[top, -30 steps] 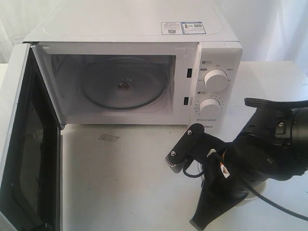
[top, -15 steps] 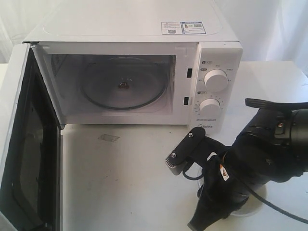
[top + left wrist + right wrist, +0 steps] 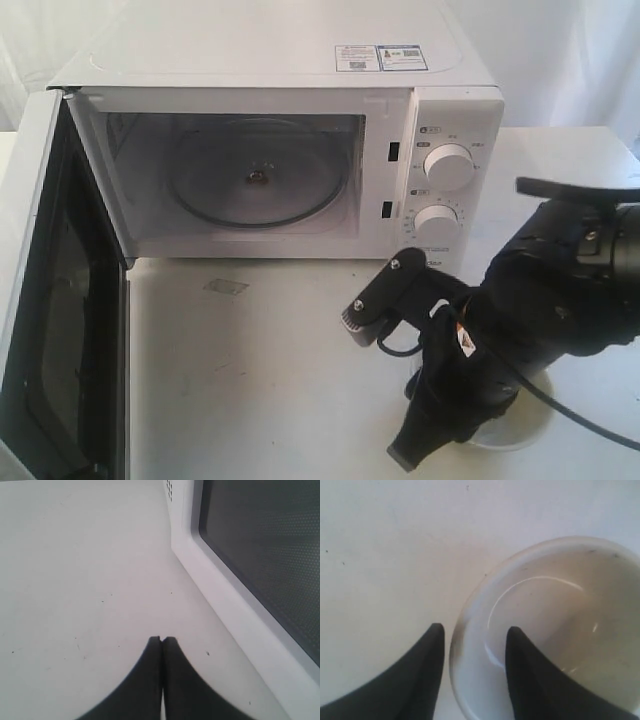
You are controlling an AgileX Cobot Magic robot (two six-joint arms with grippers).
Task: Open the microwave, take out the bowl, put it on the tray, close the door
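The glossy, round cream bowl [image 3: 560, 610] is sitting on the matte white bench [image 3: 390, 540]. The right claw [image 3: 475, 627] is straddling its rim, released. The left claw [image 3: 162, 640] is staying clenched beside the door [image 3: 260, 555] with its dark meshed window.

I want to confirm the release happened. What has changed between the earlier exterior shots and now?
The right gripper has spread its jaws and appears to have let go of the bowl. The jaws now straddle its rim, one finger inside and one outside. The arm has shifted slightly up and away, so more of the bowl shows beneath it. The microwave has not moved and its door is still wide open.
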